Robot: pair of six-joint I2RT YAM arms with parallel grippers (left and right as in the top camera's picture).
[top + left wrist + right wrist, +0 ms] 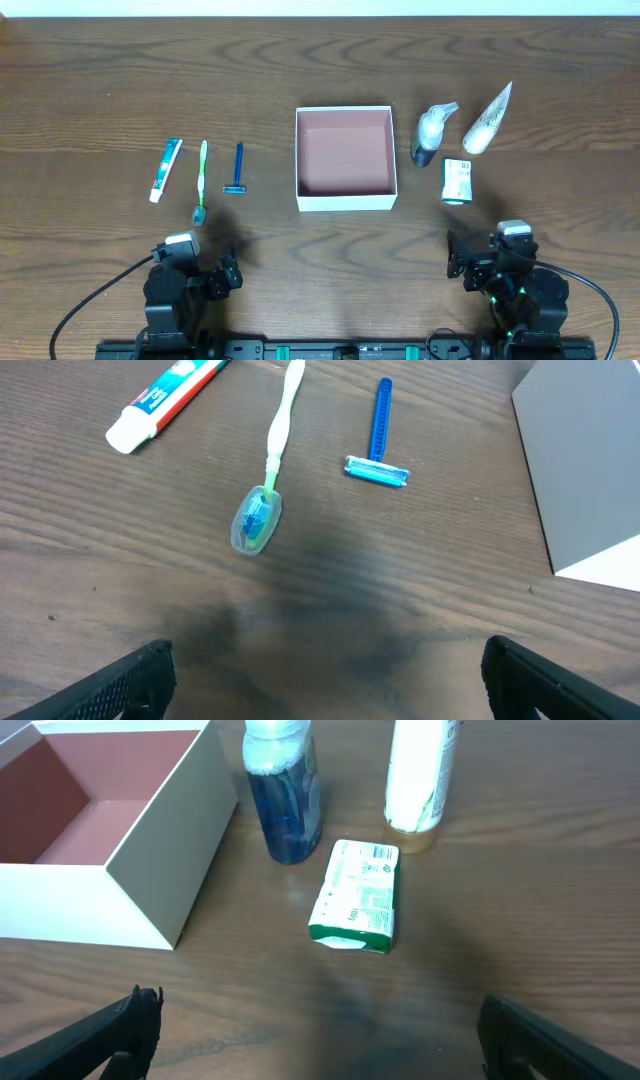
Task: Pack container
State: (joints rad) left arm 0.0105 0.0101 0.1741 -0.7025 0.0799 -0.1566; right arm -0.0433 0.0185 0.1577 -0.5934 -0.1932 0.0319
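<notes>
The container (345, 200) is a square white box with a pinkish-brown inside at the table's middle; it is empty. It also shows in the right wrist view (150, 870) and the left wrist view (590, 470). Left of it lie a toothpaste tube (166, 169), a green-white toothbrush (201, 180) and a blue razor (237, 169). Right of it lie a blue bottle (432, 135), a white tube (488, 120) and a green-and-white packet (457, 181). My left gripper (325, 680) is open near the front edge, below the toothbrush (265, 470). My right gripper (320, 1035) is open, below the packet (357, 895).
The dark wooden table (90, 90) runs to the back edge. The arms' bases and cables sit at the front edge. The razor (378, 445) and toothpaste (165, 400) show in the left wrist view, the bottle (285, 795) and tube (418, 775) in the right.
</notes>
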